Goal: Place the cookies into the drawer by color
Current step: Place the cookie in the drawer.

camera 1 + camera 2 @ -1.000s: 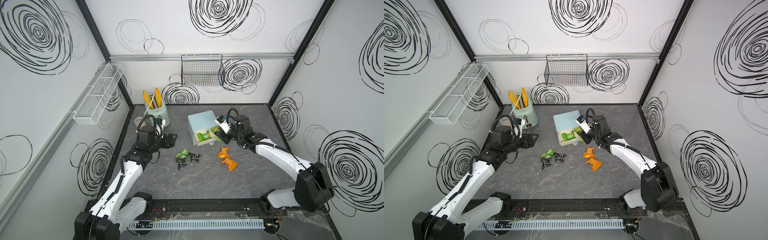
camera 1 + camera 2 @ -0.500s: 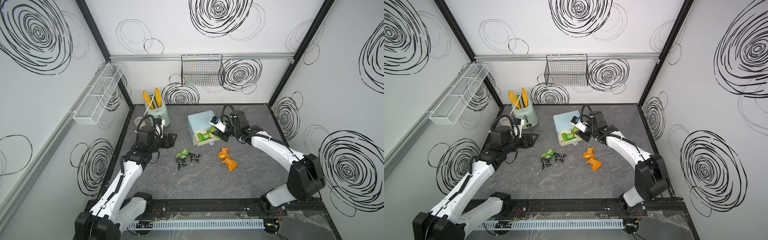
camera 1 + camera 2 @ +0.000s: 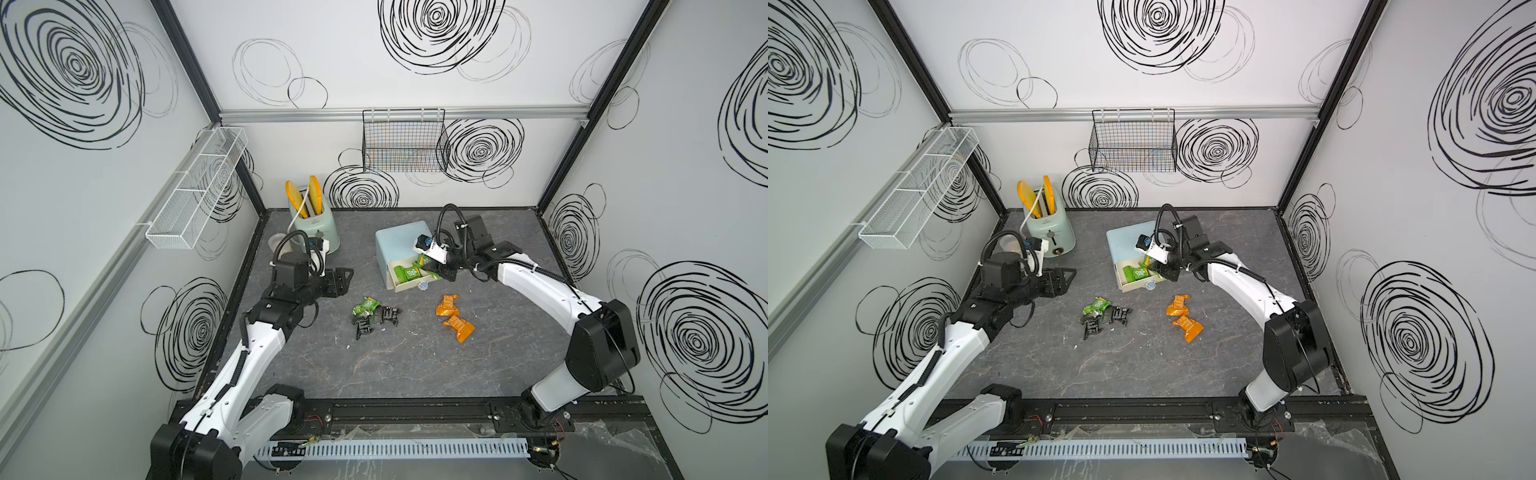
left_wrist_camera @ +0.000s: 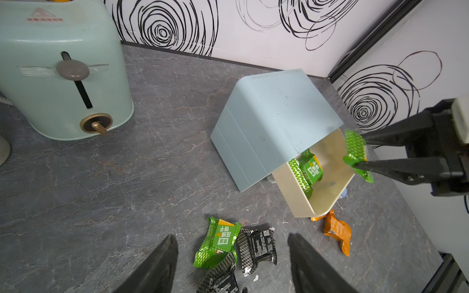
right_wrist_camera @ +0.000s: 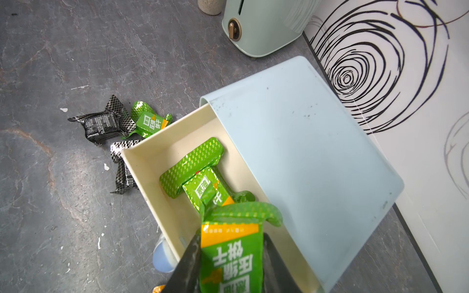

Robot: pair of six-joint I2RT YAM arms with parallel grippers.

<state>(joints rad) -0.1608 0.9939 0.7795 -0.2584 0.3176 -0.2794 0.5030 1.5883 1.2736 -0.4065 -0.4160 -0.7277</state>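
The pale blue drawer (image 3: 399, 241) chest has its top cream drawer (image 5: 142, 172) pulled out, with a green cookie (image 5: 195, 172) lying inside. My right gripper (image 5: 229, 253) is shut on another green cookie (image 5: 231, 256) and holds it over the open drawer's knob end, as the left wrist view also shows (image 4: 355, 152). My left gripper (image 3: 343, 282) hangs open to the left of a pile on the table: one green cookie (image 3: 365, 306) and black cookies (image 3: 384, 316). Two orange cookies (image 3: 455, 318) lie in front of the drawer.
A mint-green toaster (image 3: 316, 232) with two yellow slices stands at the back left, with a small round stand (image 3: 276, 241) beside it. A black wire basket (image 3: 405, 145) hangs on the back wall and a white wire shelf (image 3: 195, 195) on the left wall.
My right gripper has shifted the green cookie slightly leftward over the open drawer. The left arm has not moved.
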